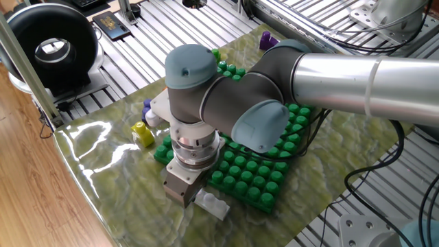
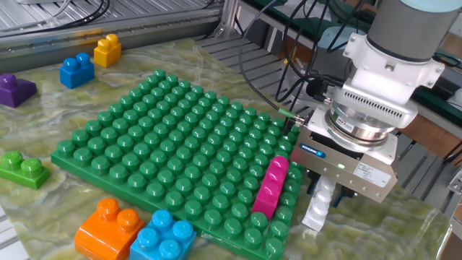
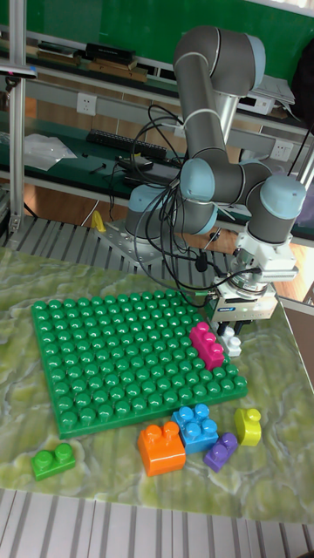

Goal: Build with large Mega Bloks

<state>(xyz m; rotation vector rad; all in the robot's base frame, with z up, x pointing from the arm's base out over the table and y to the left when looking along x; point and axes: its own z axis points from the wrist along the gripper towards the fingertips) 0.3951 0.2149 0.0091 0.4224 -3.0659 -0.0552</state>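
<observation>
My gripper [image 2: 330, 196] stands just off the near right edge of the green baseplate [image 2: 144, 137], shut on a white-grey brick [image 2: 318, 207]. That brick lies flat on the mat. The same brick [image 1: 212, 204] shows beneath the gripper [image 1: 190, 194] in one fixed view and, as the white-grey brick [image 3: 231, 341], in the tall view. A magenta brick [image 2: 269, 186] sits pressed on the baseplate's right edge, close beside the gripper. Loose orange [image 2: 108, 227] and light blue [image 2: 162, 235] bricks lie at the baseplate's front corner.
A green brick [image 2: 22, 167], a purple brick [image 2: 14, 88], a blue brick [image 2: 76, 71] and a yellow brick [image 2: 107, 49] lie on the mat left of the baseplate. Cables [image 2: 274, 50] hang behind it. The mat's edge [image 1: 89, 185] runs close to the gripper.
</observation>
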